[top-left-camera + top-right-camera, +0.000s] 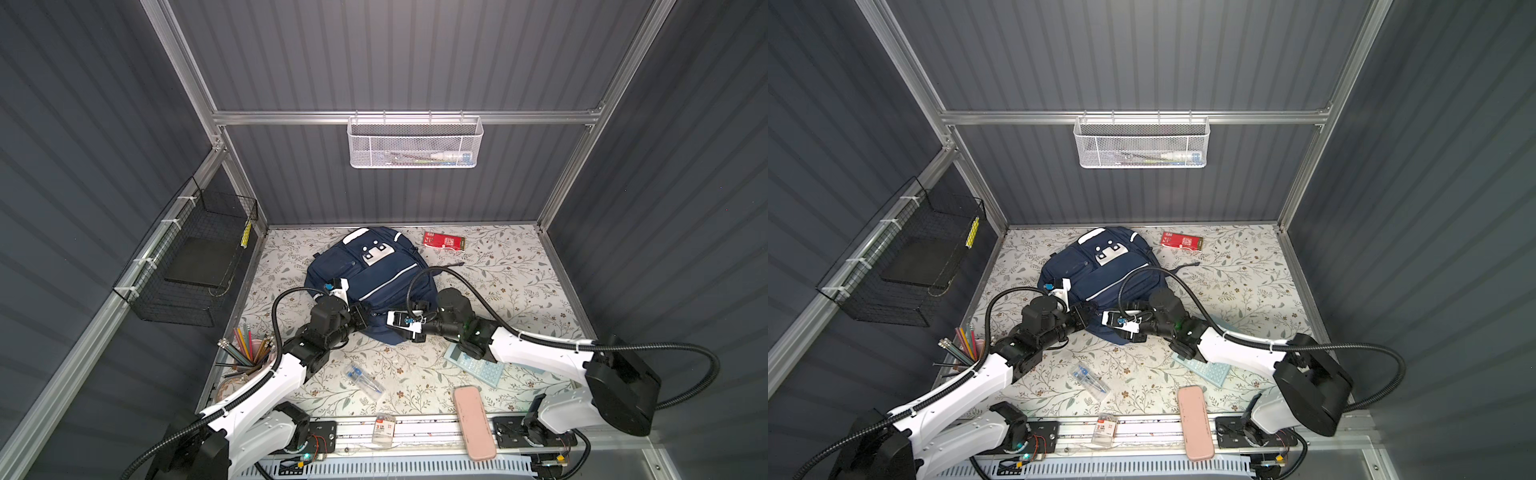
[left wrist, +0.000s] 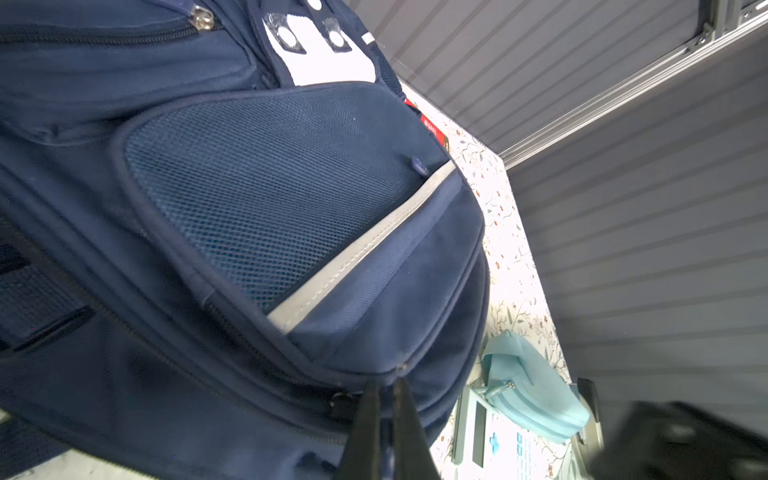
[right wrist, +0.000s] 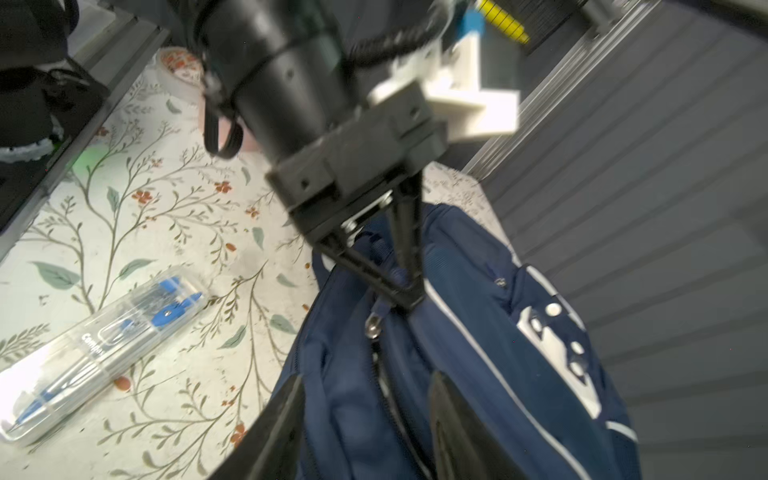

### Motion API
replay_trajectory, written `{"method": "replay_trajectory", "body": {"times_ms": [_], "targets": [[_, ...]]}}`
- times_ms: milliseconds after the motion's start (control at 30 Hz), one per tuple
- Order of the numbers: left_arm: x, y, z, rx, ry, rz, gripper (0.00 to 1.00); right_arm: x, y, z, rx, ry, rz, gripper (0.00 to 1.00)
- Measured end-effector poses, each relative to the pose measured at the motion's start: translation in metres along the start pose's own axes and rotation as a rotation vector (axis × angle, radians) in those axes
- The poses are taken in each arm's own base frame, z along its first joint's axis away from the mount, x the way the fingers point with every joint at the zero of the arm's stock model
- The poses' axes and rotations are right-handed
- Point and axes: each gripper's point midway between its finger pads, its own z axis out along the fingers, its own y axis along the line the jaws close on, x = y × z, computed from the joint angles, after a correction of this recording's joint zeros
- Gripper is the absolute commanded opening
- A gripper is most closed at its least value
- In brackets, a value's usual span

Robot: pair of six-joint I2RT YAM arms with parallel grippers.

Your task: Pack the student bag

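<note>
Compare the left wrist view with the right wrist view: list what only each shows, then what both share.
Left wrist only: the light-blue pencil pouch next to the calculator, and the mesh pocket on the student bag. Right wrist only: the clear compass case and the right gripper, jaws open over the bag. Both: that navy bag, its white patch, the left gripper shut on its fabric, and the floral tablecloth.

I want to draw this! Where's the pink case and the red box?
pink case [image 1: 473,423], in a top view, its middle
red box [image 1: 444,241], in a top view, its top face
</note>
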Motion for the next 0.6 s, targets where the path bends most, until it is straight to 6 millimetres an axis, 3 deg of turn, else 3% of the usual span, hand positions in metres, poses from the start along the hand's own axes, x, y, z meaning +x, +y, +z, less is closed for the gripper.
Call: {"method": "replay_trajectory", "body": {"times_ms": [100, 200, 467, 533, 567, 600], "targets": [[-0.004, -0.004, -0.003, 0.008, -0.009, 0.001, 0.0, 0.025, 0.009, 0.014, -0.027, 0.066, 0.024, 0.49], [-0.008, -0.009, -0.008, 0.02, -0.024, 0.002, 0.0, 0.039, 0.005, 0.029, -0.018, 0.115, 0.023, 0.44], [-0.012, -0.006, -0.011, 0.006, -0.038, -0.025, 0.0, 0.045, -0.008, 0.051, 0.091, 0.169, -0.017, 0.49], [-0.012, -0.006, -0.011, 0.006, -0.039, -0.034, 0.0, 0.045, -0.011, 0.053, 0.112, 0.174, -0.021, 0.42], [-0.012, -0.006, -0.011, 0.006, -0.039, -0.039, 0.0, 0.046, -0.012, 0.053, 0.118, 0.179, -0.023, 0.3], [-0.012, -0.006, -0.011, 0.006, -0.039, -0.041, 0.0, 0.047, -0.012, 0.054, 0.12, 0.185, -0.026, 0.08]]}}
